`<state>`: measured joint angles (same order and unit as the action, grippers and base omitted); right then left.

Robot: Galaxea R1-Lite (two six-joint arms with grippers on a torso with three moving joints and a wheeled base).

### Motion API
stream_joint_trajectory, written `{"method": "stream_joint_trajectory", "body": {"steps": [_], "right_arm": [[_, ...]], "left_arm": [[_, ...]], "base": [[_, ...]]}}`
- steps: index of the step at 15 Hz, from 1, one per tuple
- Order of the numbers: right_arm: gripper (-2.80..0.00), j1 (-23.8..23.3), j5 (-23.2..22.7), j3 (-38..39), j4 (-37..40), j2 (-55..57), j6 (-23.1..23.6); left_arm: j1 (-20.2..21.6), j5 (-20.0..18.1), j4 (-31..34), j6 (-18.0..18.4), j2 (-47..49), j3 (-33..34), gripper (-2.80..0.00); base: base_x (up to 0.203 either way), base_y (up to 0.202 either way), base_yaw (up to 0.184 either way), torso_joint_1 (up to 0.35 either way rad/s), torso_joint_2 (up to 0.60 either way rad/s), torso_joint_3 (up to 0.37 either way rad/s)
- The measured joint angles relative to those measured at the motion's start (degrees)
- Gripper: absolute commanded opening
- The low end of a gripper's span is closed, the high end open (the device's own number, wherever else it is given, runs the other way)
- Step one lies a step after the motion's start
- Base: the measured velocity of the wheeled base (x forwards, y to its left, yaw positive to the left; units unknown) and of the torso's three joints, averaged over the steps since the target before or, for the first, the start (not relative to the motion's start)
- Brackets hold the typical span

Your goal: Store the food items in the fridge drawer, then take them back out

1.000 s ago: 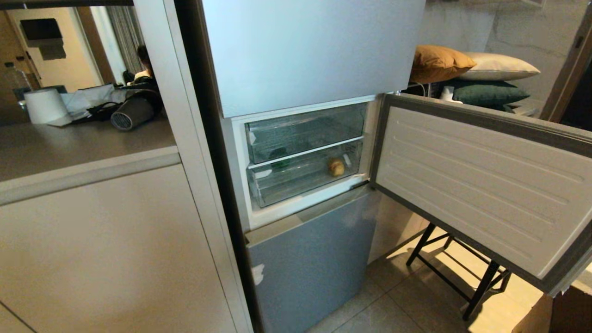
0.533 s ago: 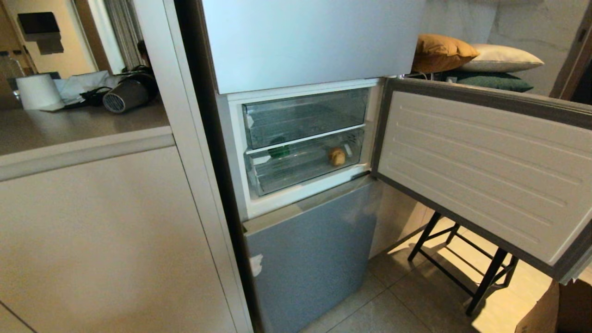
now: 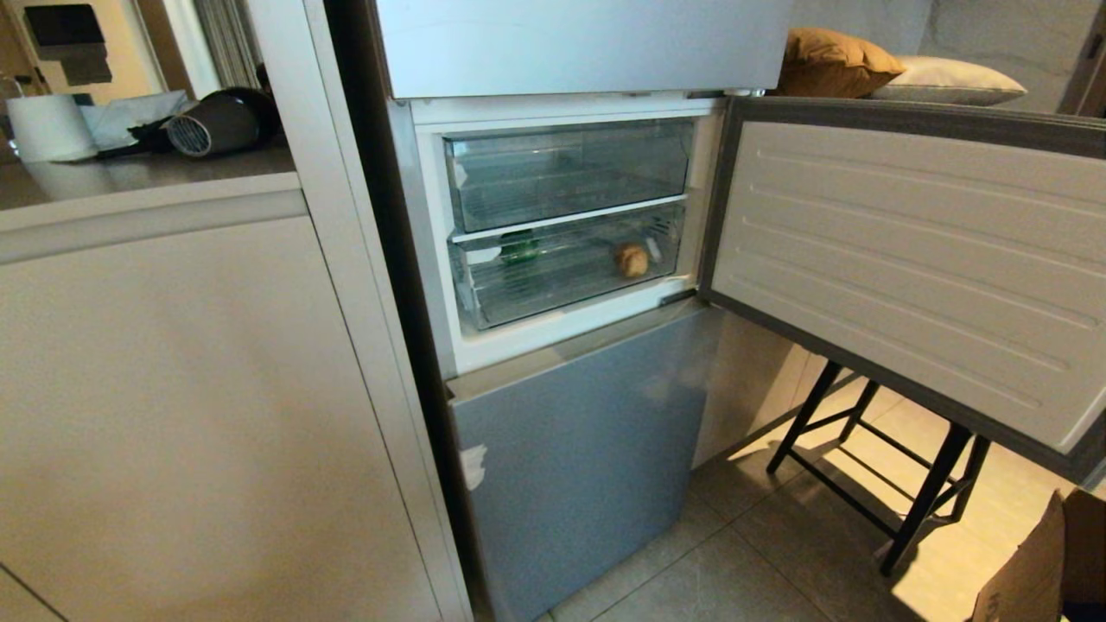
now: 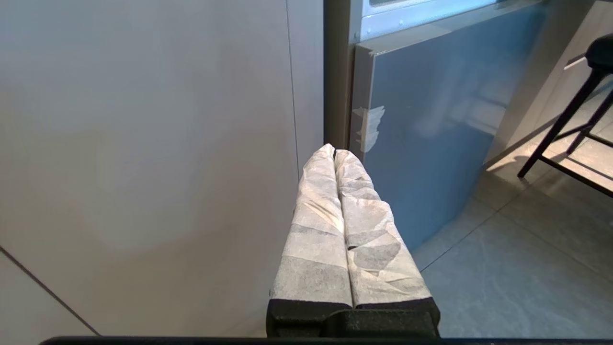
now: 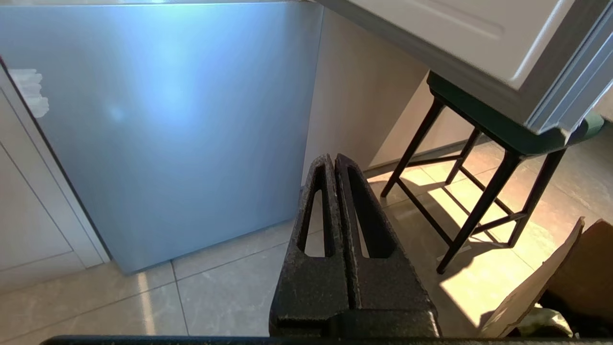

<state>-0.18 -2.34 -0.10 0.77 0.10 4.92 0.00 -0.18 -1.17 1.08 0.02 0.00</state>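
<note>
In the head view the fridge's middle compartment stands open, with two clear drawers pushed in. The lower fridge drawer (image 3: 566, 289) holds both food items: a green bell pepper (image 3: 519, 249) at its back left, partly hidden by the shelf edge, and a tan potato-like lump (image 3: 632, 259) at its right. Neither arm shows in the head view. My left gripper (image 4: 334, 153), wrapped in white tape, is shut and empty, low beside the fridge's blue-grey bottom door (image 4: 431, 120). My right gripper (image 5: 334, 159), bare black, is shut and empty above the floor tiles.
The open fridge door (image 3: 907, 268) swings out to the right over a black-legged stool (image 3: 873, 466). A beige cabinet (image 3: 190, 415) fills the left, with a paper roll (image 3: 47, 128) and a grey hair dryer (image 3: 212, 125) on its counter. A cardboard box (image 3: 1037, 570) sits at the bottom right.
The whole head view has slid upward in the picture, so the camera has dropped lower and tilted. The drawers, food items and door hold their places. Both grippers stay shut.
</note>
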Motion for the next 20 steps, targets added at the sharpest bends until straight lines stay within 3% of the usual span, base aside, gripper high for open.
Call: {"method": "stream_joint_trajectory", "body": {"steps": [7,20], "right_arm": [[-2.8,0.0,0.0,0.0,0.0,0.0,-0.2],[-2.8,0.0,-0.1,0.0,0.0,0.0,-0.3]], "left_arm": [[0.0,0.1,0.0,-0.3,0.0,0.0,-2.8],[0.0,0.1,0.0,-0.4,0.0,0.0,-2.8]], "base": [[0.0,0.0,0.0,-0.005,0.02,0.014],[0.188,0.0,-0.001,0.002,0.0,0.002]]}}
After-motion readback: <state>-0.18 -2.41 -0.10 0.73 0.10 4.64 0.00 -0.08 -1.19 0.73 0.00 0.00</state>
